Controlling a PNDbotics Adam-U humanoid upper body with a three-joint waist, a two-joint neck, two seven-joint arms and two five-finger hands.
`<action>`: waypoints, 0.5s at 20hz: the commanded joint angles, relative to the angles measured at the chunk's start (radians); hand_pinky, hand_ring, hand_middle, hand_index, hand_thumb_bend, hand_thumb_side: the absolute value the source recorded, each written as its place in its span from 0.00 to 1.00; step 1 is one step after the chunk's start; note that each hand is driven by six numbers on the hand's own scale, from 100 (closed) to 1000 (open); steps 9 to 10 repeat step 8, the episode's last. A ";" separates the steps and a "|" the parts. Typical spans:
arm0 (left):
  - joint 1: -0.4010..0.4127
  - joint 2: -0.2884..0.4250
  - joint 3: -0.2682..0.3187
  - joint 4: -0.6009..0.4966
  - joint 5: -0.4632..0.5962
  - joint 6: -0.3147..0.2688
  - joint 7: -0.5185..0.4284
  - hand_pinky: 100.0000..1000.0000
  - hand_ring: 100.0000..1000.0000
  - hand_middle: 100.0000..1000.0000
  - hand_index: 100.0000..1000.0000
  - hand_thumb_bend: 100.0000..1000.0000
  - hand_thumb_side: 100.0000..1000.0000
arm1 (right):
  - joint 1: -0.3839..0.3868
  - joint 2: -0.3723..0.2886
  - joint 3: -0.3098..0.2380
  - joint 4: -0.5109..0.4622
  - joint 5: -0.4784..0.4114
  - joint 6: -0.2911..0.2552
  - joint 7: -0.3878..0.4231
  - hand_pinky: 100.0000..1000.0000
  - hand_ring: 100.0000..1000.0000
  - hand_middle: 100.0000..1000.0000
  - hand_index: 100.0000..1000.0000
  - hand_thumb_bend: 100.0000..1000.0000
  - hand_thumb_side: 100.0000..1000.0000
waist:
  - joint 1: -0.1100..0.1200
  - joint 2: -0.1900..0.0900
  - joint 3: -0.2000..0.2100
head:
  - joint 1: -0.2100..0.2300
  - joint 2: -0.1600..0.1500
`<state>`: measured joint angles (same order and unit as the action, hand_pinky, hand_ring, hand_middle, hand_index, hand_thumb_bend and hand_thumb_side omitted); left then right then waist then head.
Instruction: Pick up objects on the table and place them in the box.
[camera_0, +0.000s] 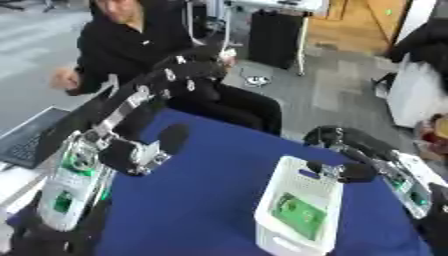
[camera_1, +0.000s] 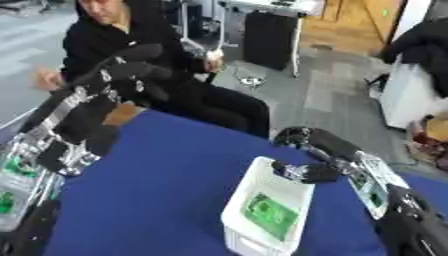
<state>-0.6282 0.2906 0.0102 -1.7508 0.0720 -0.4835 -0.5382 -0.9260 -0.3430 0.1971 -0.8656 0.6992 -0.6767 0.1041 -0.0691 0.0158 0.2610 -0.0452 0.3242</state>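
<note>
Green flat packet (camera_0: 297, 214) lies in the white box (camera_0: 278, 186), looks light and flexible, edge-pinchable; right hand (camera_0: 348, 172) above box rim, grip state unclear.

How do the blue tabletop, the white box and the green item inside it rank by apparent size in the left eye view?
1. blue tabletop, largest by far.
2. white box.
3. green item, smallest; it lies inside the box, so nearness to the camera does not change the order.
</note>
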 joint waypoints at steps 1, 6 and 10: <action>-0.007 0.032 0.010 -0.003 -0.010 -0.007 0.003 0.68 0.89 0.98 0.92 0.00 0.65 | 0.050 -0.047 0.034 -0.157 -0.204 0.024 0.004 0.41 0.60 0.66 0.74 0.09 1.00 | 0.011 -0.016 -0.012 | -0.086 -0.133; 0.003 0.059 0.023 0.008 -0.021 -0.021 0.016 0.67 0.88 0.96 0.91 0.00 0.65 | 0.242 -0.091 0.028 -0.522 -0.461 0.181 0.029 0.37 0.57 0.64 0.75 0.10 1.00 | 0.024 -0.017 -0.050 | -0.114 -0.229; 0.011 0.072 0.027 0.012 -0.026 -0.031 0.021 0.67 0.87 0.92 0.89 0.00 0.65 | 0.302 -0.097 0.009 -0.663 -0.506 0.245 0.031 0.38 0.58 0.67 0.79 0.16 1.00 | 0.031 -0.015 -0.067 | -0.099 -0.268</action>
